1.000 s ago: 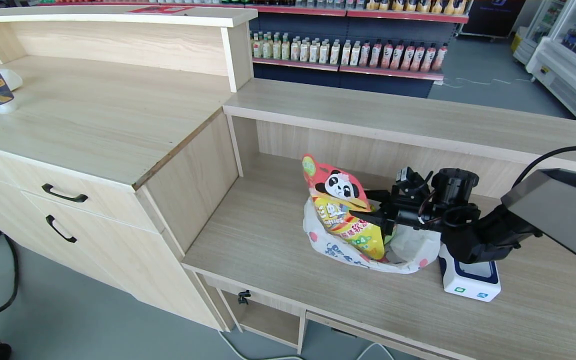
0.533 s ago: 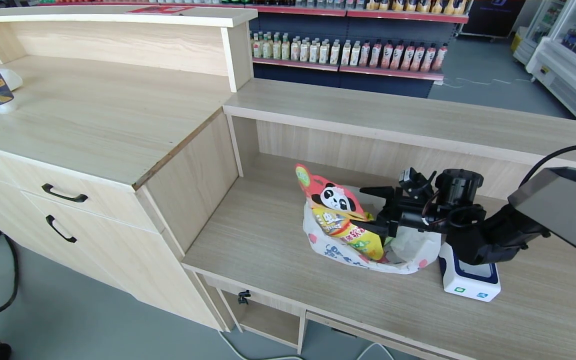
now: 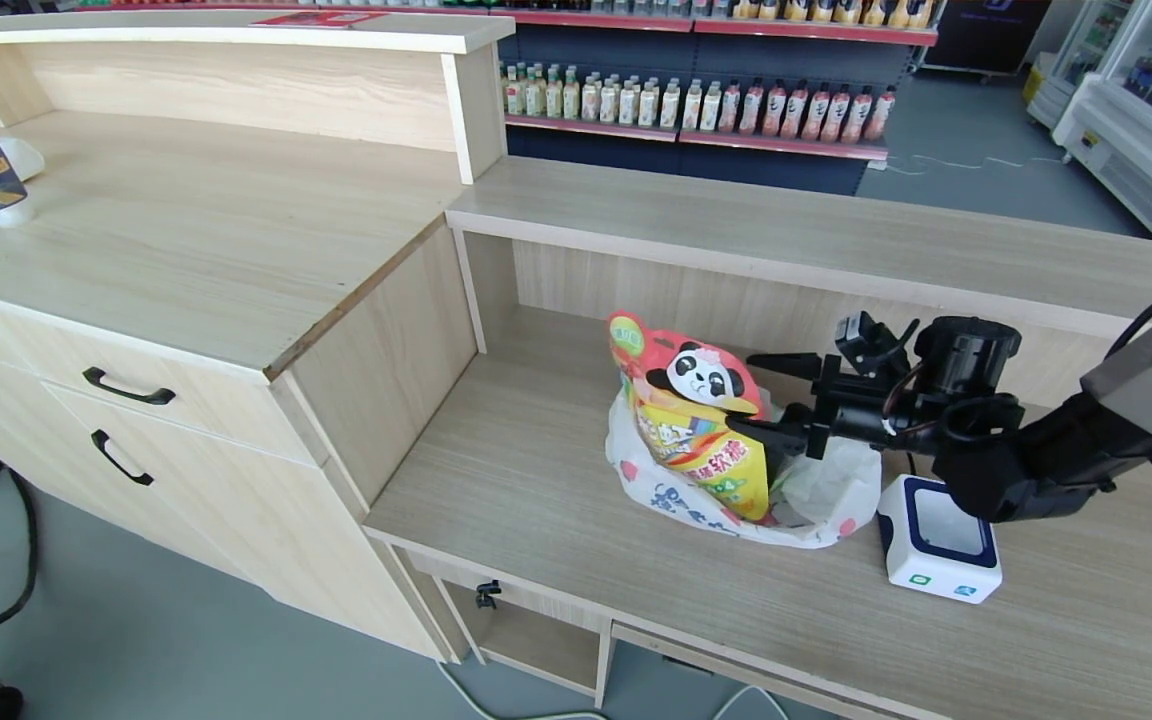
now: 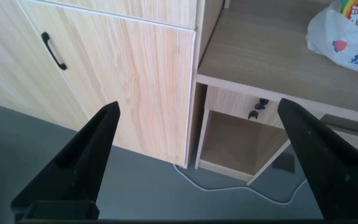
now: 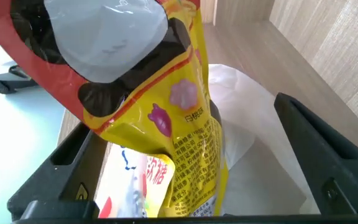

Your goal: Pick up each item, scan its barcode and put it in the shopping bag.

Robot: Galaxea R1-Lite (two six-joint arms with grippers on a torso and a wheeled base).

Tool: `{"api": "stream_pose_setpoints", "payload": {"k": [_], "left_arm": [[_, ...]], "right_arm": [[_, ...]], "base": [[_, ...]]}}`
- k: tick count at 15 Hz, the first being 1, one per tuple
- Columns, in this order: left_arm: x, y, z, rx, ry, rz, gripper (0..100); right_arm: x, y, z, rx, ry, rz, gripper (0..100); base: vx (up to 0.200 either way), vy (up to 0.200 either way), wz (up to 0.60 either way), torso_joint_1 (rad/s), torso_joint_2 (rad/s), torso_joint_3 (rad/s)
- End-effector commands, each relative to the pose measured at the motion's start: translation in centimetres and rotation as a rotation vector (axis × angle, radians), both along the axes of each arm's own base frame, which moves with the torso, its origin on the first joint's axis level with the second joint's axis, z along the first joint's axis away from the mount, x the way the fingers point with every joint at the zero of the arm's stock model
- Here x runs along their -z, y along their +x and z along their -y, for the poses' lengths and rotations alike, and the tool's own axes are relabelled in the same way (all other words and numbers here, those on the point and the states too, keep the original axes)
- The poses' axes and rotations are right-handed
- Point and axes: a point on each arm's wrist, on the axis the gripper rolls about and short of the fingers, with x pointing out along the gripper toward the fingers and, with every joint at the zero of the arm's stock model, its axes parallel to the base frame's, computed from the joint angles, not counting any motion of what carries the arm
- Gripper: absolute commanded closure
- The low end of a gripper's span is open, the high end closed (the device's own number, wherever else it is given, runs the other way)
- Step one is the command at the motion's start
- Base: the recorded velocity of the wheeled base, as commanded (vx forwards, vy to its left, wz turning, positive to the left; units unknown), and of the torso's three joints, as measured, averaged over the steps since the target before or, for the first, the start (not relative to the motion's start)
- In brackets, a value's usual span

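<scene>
My R gripper (image 3: 748, 395) is spread wide round the red-and-yellow panda snack pouch (image 3: 701, 430) standing in the white printed plastic shopping bag (image 3: 676, 497) at 9 o'clock of the white boxy scanner (image 3: 939, 560), prob. so it won't tip.

snack packet (image 3: 701, 430): red and yellow, panda face; I see it upright, lower end in the shopping bag (image 3: 671, 497).
shopping bag: white, printed, mouth open, just left of the scanner (image 3: 936, 562).
</scene>
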Motion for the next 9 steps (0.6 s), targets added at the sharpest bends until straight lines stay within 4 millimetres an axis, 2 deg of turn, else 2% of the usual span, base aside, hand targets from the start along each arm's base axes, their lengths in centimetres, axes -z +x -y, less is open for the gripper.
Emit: {"api": "stream_pose_setpoints", "payload": {"k": [1,9], "left_arm": [[0.0,0.0,0.0,0.0,0.0,0.0,0],[0.0,0.0,0.0,0.0,0.0,0.0,0]], "right_arm": [[-1.2,-0.3,0.4,0.01,0.002,0.03,0],[-2.3,-0.7,3.3,0.133,0.0,0.052,0]], "base": [[0.0,0.0,0.0,0.0,0.0,0.0],[0.0,0.0,0.0,0.0,0.0,0.0]]}}
